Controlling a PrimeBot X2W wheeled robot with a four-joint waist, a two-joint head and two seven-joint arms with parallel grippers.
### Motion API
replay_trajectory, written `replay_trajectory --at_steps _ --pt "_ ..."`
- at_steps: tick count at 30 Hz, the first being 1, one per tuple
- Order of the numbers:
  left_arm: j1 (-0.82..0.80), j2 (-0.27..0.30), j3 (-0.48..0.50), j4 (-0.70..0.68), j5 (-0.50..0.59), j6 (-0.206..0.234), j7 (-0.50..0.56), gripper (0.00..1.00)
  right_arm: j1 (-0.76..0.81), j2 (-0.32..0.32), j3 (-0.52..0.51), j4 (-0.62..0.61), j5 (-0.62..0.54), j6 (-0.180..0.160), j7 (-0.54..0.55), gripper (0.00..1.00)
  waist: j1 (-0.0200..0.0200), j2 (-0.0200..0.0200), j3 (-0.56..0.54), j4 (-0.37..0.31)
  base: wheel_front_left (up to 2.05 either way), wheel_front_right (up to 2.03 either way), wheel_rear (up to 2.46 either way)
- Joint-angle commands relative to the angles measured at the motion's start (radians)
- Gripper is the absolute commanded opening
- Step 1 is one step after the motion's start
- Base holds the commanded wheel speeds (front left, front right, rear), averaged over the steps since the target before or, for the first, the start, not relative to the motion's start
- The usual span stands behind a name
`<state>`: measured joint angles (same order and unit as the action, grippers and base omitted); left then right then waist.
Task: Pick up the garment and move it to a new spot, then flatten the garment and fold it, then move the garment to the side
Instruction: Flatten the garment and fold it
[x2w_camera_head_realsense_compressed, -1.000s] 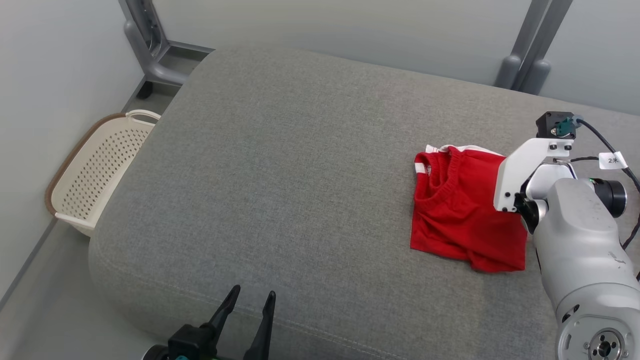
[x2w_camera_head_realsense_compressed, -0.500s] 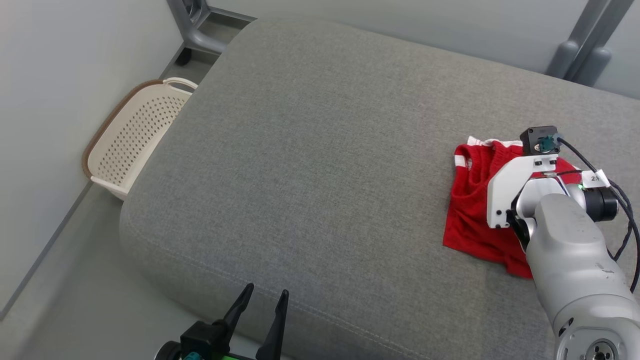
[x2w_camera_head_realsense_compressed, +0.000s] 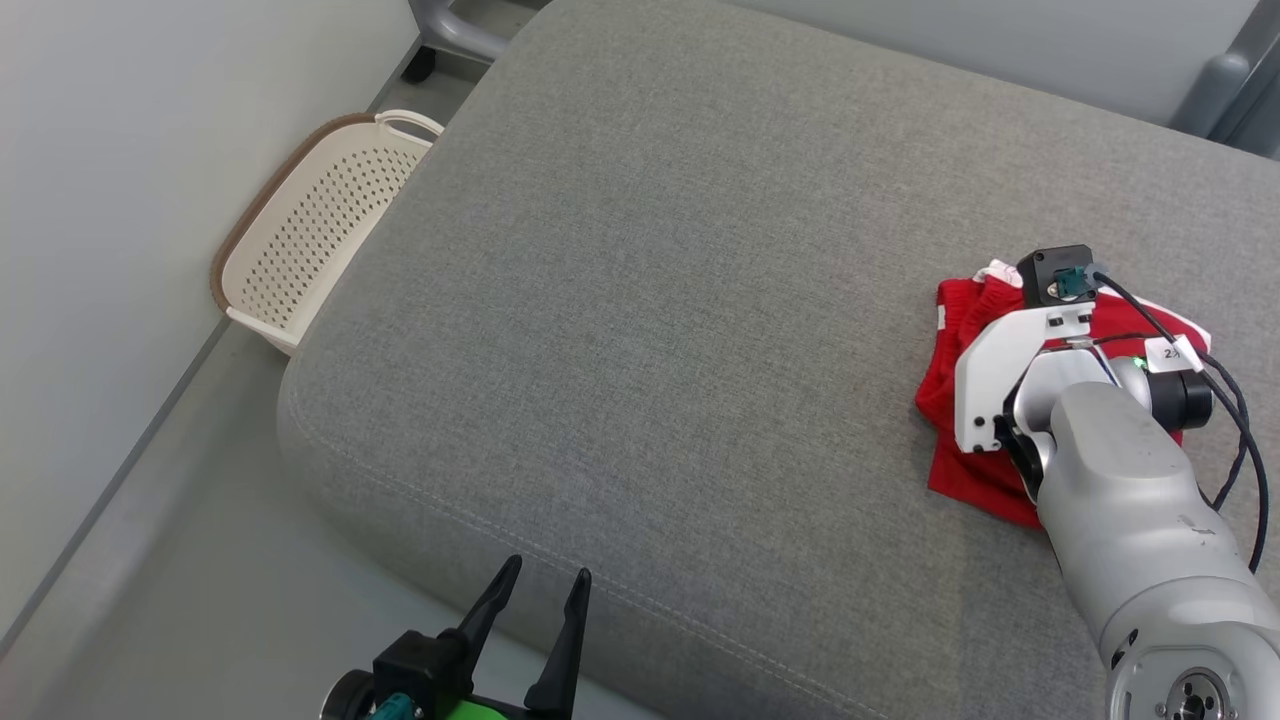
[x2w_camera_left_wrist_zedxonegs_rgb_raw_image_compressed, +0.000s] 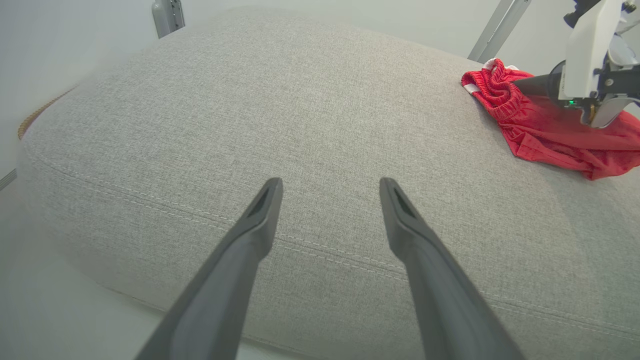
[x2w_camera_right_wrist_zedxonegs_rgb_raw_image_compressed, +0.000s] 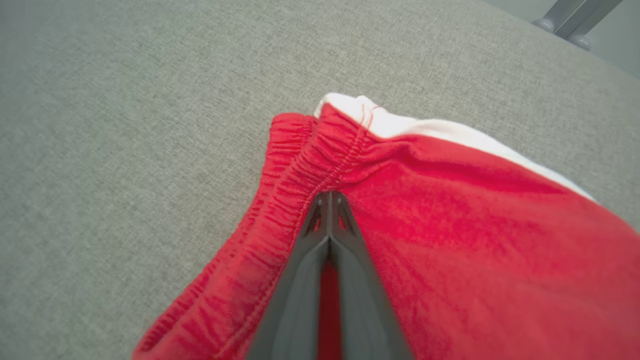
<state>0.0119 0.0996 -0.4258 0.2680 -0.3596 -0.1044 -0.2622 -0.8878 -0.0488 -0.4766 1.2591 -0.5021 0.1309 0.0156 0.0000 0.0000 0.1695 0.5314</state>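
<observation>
Right gripper (x2w_camera_right_wrist_zedxonegs_rgb_raw_image_compressed: 329, 196) advanced (closed, perhaps pinching garment (x2w_camera_right_wrist_zedxonegs_rgb_raw_image_compressed: 450, 225)).

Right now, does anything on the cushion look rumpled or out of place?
The red garment lies bunched near the right end of the cushion, its waistband puckered beside the shut right gripper.

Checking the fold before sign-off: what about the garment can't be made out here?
Head view: the right arm covers much of the garment.
Left wrist view: the right edge cuts the garment off.
Right wrist view: unclear whether the shut right end effector pinches cloth or presses it.
</observation>
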Motion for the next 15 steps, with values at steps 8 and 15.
replay_trajectory --at_steps 8,15 --pt "0.0 0.005 0.022 0.005 0.012 -0.006 -0.003 1.0 0.0 -0.004 0.042 0.027 0.062 0.0 0.042 0.51 0.0 0.0 -0.049 -0.037 0.0 0.0 0.0" --pt "0.028 0.023 0.037 -0.001 0.016 0.002 -0.003 1.0 0.0 -0.004 0.059 0.032 0.11 0.0 0.118 1.0 0.0 0.0 -0.108 -0.103 0.0 0.0 0.0"
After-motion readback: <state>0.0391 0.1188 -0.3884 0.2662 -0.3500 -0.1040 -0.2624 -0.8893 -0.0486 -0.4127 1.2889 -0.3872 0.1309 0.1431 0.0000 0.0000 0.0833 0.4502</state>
